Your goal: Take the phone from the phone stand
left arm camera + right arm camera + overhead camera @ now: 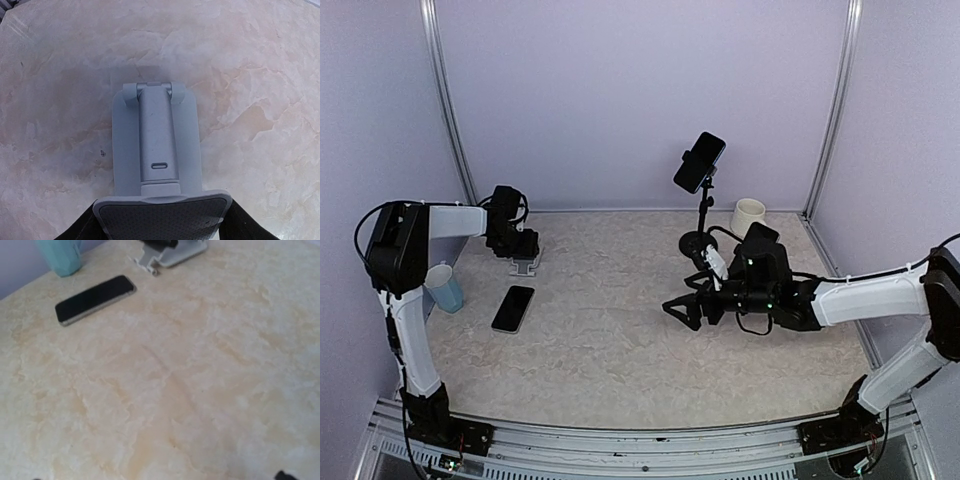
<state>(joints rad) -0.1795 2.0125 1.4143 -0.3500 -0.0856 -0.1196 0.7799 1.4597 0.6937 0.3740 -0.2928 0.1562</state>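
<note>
Here, phone (513,308) flat near teal cup (444,288), left gripper (523,252) seemingly clasping stand (157,150), right gripper (688,308) wide.

No legible text or numbers, phone (513,308) and phone stand (526,265) unmarked

Left wrist view: phone stand (157,150) rest plate cut off by bottom edge; left gripper (523,252) jaws either side of it cropped, grip undetermined. Right wrist view: phone stand and teal cup (60,257) beside it truncated at top edge.
</note>
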